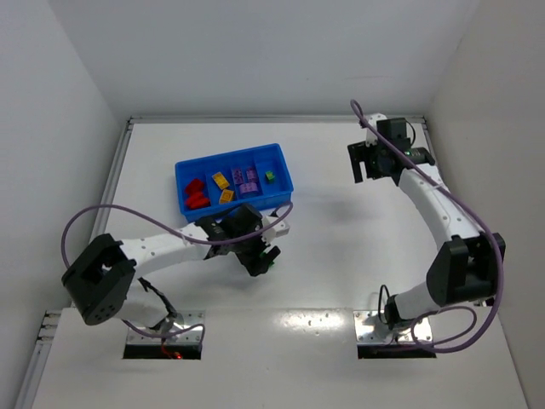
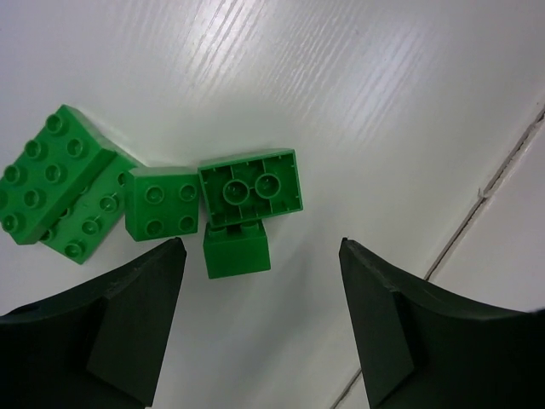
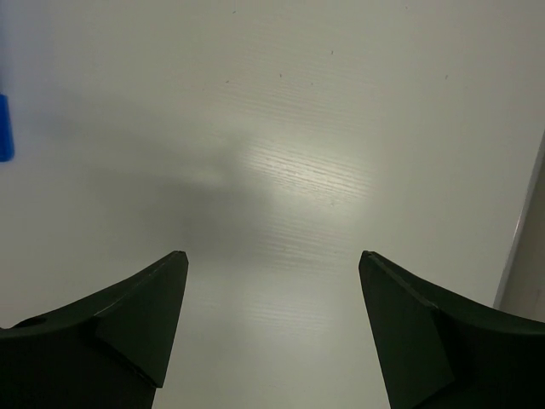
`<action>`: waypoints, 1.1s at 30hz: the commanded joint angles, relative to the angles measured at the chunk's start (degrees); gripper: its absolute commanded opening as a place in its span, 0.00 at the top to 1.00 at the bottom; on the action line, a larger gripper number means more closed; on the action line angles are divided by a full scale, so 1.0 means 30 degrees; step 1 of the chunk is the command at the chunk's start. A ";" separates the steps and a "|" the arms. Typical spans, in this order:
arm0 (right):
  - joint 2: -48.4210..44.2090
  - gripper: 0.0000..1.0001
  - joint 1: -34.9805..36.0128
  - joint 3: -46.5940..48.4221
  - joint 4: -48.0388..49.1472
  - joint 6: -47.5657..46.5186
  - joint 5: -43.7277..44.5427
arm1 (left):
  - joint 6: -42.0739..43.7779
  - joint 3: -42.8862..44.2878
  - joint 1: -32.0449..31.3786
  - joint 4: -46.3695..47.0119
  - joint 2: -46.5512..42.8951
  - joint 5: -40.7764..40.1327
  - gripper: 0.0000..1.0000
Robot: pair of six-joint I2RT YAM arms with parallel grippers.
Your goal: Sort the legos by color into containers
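Note:
Several green legos lie on the white table in the left wrist view: a large studded brick (image 2: 51, 183), a small square one (image 2: 162, 202), and an upturned brick (image 2: 249, 185) resting against a small block (image 2: 237, 251). My left gripper (image 2: 261, 244) hovers open just before them, the small block near its left finger (image 2: 136, 315). The blue tray (image 1: 181, 173) holds red legos (image 1: 197, 194), yellow ones (image 1: 223, 186), purple ones (image 1: 246, 179) and one green lego (image 1: 270, 176), each colour in its own container. My right gripper (image 3: 273, 254) stands open over bare table, holding nothing.
The left gripper (image 1: 258, 260) sits just in front of the tray; the right gripper (image 1: 368, 162) is off to the tray's right, near the back wall. A sliver of blue tray (image 3: 4, 128) shows at the right wrist view's left edge. A table seam (image 2: 477, 204) runs right of the green legos.

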 commanded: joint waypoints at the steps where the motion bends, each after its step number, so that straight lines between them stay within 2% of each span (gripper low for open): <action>1: -0.1051 0.17 -0.0455 -0.0263 0.0077 0.0297 -0.0710 | -0.1677 0.0950 -0.0336 0.0584 0.0407 -0.0682 0.21; 9: -0.1405 0.17 -0.0983 -0.0440 -0.0304 0.0297 -0.1470 | -0.2966 0.1127 0.0072 0.0232 0.1198 -0.1387 0.22; 13: -0.1405 0.17 -0.1161 -0.0440 -0.0304 0.0297 -0.1648 | -0.3376 0.1332 0.0485 -0.0381 0.1403 -0.1563 0.29; 25: -0.1405 0.17 -0.1512 -0.0616 -0.0480 0.0297 -0.1999 | -0.3378 0.1889 0.0485 -0.1262 0.2221 -0.1533 0.34; 33: -0.1405 0.17 -0.1688 -0.0616 -0.0480 0.0297 -0.1999 | -0.3554 0.1889 0.0485 -0.1848 0.2573 -0.1153 0.34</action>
